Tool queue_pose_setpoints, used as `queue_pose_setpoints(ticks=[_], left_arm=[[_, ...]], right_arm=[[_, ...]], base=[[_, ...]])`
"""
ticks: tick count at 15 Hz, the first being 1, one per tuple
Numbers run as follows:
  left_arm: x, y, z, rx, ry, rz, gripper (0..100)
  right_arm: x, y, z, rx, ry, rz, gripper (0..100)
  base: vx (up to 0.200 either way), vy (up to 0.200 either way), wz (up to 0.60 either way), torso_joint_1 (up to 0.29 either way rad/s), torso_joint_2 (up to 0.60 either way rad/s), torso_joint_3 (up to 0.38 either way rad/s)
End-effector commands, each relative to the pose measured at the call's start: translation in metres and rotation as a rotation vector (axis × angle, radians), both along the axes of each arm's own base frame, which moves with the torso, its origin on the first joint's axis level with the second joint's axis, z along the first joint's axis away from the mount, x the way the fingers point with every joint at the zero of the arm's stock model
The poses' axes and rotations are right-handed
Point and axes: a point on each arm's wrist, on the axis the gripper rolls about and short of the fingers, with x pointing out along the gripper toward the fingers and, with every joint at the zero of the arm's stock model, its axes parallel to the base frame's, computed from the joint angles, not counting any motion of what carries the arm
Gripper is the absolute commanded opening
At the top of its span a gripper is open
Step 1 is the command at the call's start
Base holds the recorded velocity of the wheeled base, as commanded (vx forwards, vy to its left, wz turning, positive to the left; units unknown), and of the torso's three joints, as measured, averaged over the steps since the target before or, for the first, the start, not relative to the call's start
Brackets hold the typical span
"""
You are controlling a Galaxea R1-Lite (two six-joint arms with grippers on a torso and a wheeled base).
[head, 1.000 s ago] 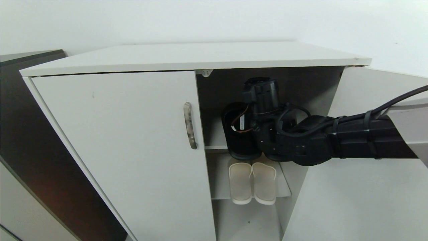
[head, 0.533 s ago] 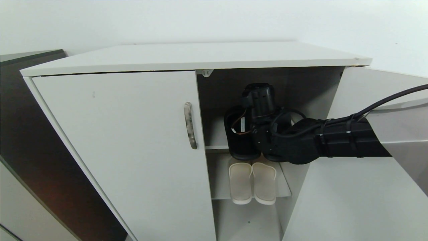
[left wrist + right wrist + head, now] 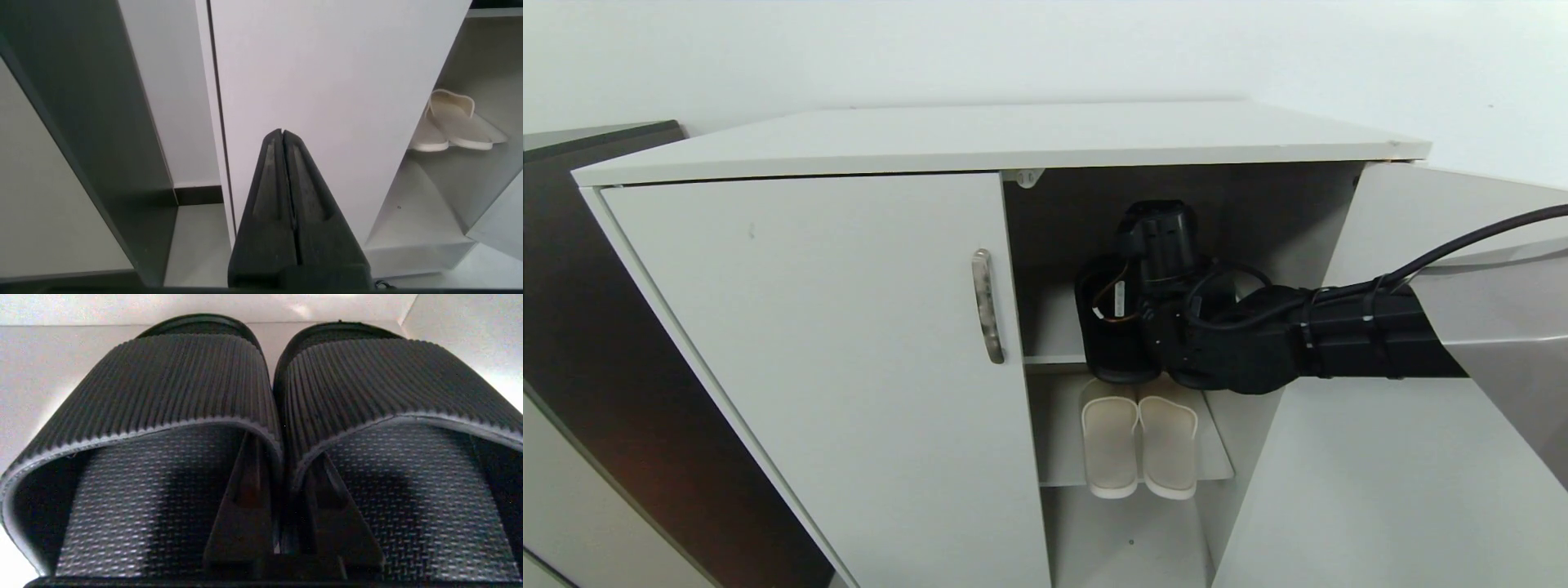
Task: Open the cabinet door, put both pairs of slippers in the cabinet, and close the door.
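Black slippers (image 3: 1112, 343) at upper shelf (image 3: 1052, 331) of cabinet (image 3: 980, 139), heels overhanging; one mostly hidden behind the arm. Right gripper (image 3: 282, 498) fingers clamp their inner sides together. White slippers (image 3: 1139, 445) on shelf below. Left gripper (image 3: 282, 140) fingers pressed together, facing closed left door (image 3: 833, 343).

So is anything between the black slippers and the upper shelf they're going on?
Nothing visible. The ribbed black rubber slippers, pinched in the right tool, are at the white upper shelf. The cream slippers lie one shelf lower, and the open right door stands swung aside.
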Motion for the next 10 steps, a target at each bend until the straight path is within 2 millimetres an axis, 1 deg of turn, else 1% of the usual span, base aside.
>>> queue_pose_setpoints(ticks=[1, 4, 5, 7, 8, 10], left_arm=[[0.0, 0.0, 0.0, 0.0, 0.001, 0.0, 0], [0.0, 0.0, 0.0, 0.0, 0.001, 0.0, 0], [0.0, 0.0, 0.0, 0.0, 0.001, 0.0, 0], [0.0, 0.0, 0.0, 0.0, 0.001, 0.0, 0], [0.0, 0.0, 0.0, 0.0, 0.002, 0.0, 0], [0.0, 0.0, 0.0, 0.0, 0.001, 0.0, 0]], right_arm=[[0.001, -0.001, -0.004, -0.005, 0.009, -0.004, 0], [0.001, -0.001, -0.005, -0.008, 0.01, -0.002, 0], [0.001, -0.001, -0.005, -0.011, 0.012, -0.002, 100], [-0.001, -0.001, -0.003, -0.008, 0.009, -0.001, 100], [-0.004, -0.002, 0.001, -0.005, 0.004, 0.003, 100], [-0.021, -0.006, 0.008, -0.011, 0.01, 0.02, 100]], base=[[0.0, 0.0, 0.0, 0.0, 0.0, 0.0], [0.0, 0.0, 0.0, 0.0, 0.0, 0.0], [0.0, 0.0, 0.0, 0.0, 0.0, 0.0], [0.0, 0.0, 0.0, 0.0, 0.0, 0.0], [0.0, 0.0, 0.0, 0.0, 0.0, 0.0], [0.0, 0.0, 0.0, 0.0, 0.0, 0.0]])
